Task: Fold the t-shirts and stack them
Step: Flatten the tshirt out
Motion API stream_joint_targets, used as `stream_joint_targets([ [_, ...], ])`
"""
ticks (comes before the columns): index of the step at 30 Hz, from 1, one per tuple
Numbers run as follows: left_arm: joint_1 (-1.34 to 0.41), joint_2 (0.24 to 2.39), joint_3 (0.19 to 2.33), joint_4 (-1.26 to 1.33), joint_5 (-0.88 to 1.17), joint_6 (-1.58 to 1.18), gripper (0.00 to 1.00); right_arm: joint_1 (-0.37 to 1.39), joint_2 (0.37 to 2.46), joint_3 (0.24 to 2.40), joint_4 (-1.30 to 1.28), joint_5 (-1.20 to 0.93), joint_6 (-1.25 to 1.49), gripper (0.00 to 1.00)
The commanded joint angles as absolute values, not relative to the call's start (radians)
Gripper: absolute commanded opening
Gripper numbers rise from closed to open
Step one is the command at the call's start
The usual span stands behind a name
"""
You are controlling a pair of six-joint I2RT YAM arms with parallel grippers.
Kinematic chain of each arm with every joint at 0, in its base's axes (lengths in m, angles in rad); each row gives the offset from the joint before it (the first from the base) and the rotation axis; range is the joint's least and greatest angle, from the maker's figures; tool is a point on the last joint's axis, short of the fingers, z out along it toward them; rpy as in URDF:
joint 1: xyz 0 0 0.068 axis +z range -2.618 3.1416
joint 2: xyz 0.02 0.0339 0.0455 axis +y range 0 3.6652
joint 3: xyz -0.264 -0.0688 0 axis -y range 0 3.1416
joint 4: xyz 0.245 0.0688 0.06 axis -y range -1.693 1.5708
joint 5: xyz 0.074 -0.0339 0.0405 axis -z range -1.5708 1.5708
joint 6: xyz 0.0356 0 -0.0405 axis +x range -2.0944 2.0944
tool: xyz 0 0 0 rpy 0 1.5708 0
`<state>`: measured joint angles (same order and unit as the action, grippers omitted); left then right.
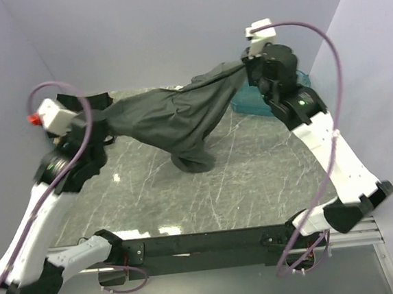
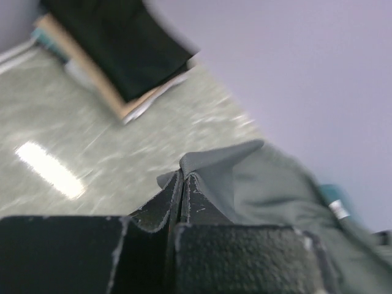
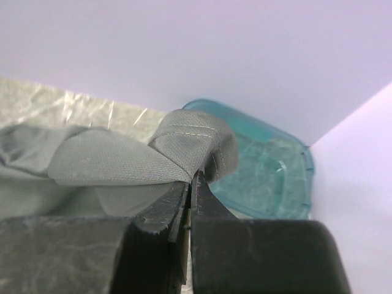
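Observation:
A dark charcoal-grey t-shirt (image 1: pixel 170 118) hangs stretched in the air between both grippers, its lower part sagging onto the table. My left gripper (image 1: pixel 105 120) is shut on its left corner; the left wrist view shows the jaws pinching the cloth (image 2: pixel 233 174). My right gripper (image 1: pixel 250 63) is shut on the right corner, held higher; the right wrist view shows the hemmed edge (image 3: pixel 190 144) clamped in the jaws. A stack of folded shirts, black (image 2: pixel 122 43) on top of tan (image 2: pixel 92 73) and cream, lies at the far left, seen in the left wrist view.
A translucent teal plastic tub (image 1: pixel 247 101) stands at the back right, partly behind the right arm, and also shows in the right wrist view (image 3: pixel 269 174). The table (image 1: pixel 254 176) is marbled grey-green. Lilac walls close the back and both sides.

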<state>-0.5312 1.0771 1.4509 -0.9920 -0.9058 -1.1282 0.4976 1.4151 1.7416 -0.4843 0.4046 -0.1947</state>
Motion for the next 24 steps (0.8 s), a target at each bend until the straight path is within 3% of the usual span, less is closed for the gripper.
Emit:
stream_joint_targets([
  [1,-0.528,0.931,1.486,-0.755,-0.922,-0.915,0.01,0.499,1.304,1.802,-0.486,0.466,-0.193,0.00],
  [6,-0.528,0.799,1.540,-0.635,-0.862,-0.802,0.01,0.500,1.159,1.880,-0.548,0.343,-0.186,0.00],
  [18,-0.526,0.724,1.775,-0.535,-0.463,-0.672,0.01,0.502,0.913,2.003,-0.661,0.082,-0.127,0.00],
  [24,-0.520,0.739,1.786,-0.528,-0.454,-0.669,0.01,0.500,0.888,1.996,-0.663,0.066,-0.130,0.00],
])
